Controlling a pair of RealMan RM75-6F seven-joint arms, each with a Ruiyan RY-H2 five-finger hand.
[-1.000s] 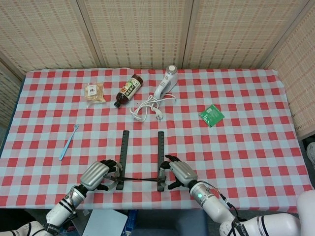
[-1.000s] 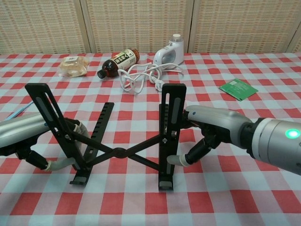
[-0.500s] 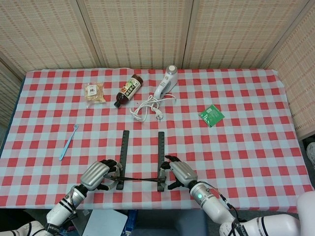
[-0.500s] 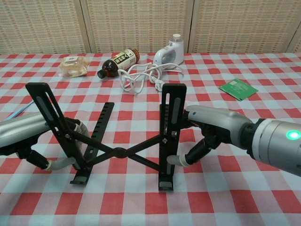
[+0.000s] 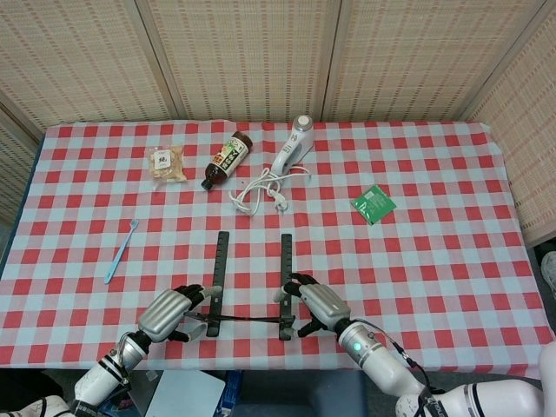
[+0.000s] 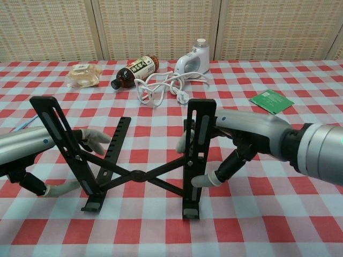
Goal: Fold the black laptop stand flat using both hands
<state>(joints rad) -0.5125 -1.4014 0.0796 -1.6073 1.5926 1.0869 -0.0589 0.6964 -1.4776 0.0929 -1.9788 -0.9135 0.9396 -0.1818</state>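
Laptop stand point(image 6: 140, 174), still raised: left hand point(image 6: 32, 147) is open around its left arm; right hand point(image 6: 252, 140) is open around its right upright. Capped bottle point(image 6: 134, 70) lies behind.

Woven rattan wall panels point(image 5: 243, 52) rise behind the table point(image 5: 452, 261).

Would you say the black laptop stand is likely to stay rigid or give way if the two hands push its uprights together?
The laptop stand would probably scissor inward, not bend: crossed bars meet at a central pivot. Its slotted uprights look stiff, likely metal. Standing on narrow feet, it may tip or slide on the checked tablecloth unless the left hand and right hand push evenly.
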